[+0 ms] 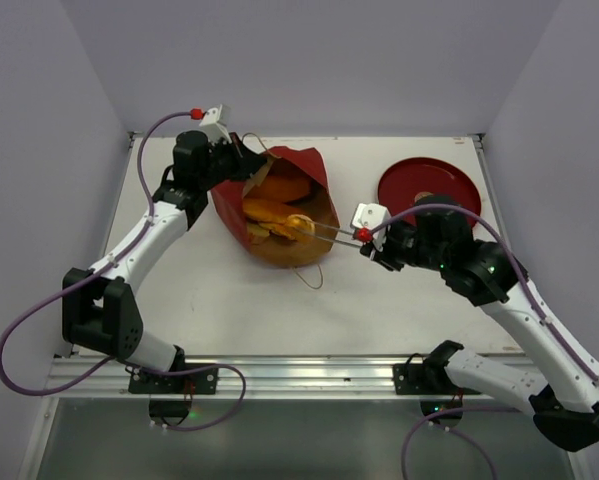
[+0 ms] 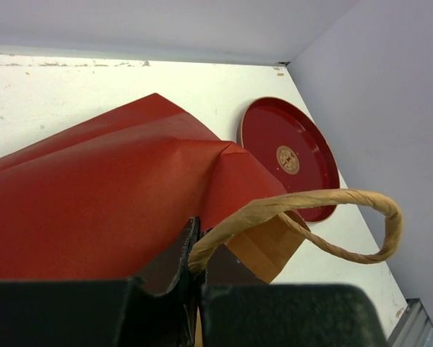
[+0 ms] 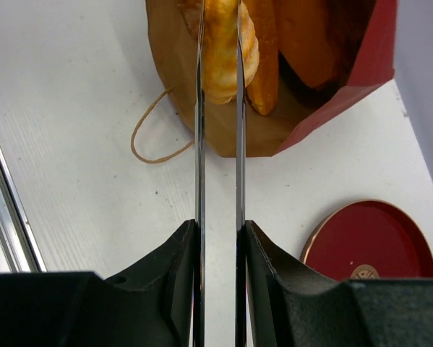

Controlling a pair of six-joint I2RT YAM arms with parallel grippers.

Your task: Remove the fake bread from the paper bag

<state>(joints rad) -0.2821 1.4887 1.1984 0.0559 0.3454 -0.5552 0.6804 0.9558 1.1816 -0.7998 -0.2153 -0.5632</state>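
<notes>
The red paper bag [image 1: 304,165] lies on its side at the table's middle, its mouth toward the right arm, with several golden fake bread pieces [image 1: 269,210] inside. My left gripper [image 1: 241,160] is shut on the bag's brown handle [image 2: 310,199] at the bag's far left edge [image 2: 93,195]. My right gripper [image 1: 367,235] is shut on a pair of metal tongs [image 3: 199,144]. The tong tips pinch one glossy pastry [image 3: 220,58] just inside the bag's mouth [image 3: 368,58]. The tips themselves show against the pastry.
A round dark-red plate [image 1: 429,185] lies at the back right, beside the right arm; it also shows in the left wrist view [image 2: 288,155] and the right wrist view [image 3: 375,242]. The bag's second handle [image 3: 147,137] lies loose on the table in front of the mouth.
</notes>
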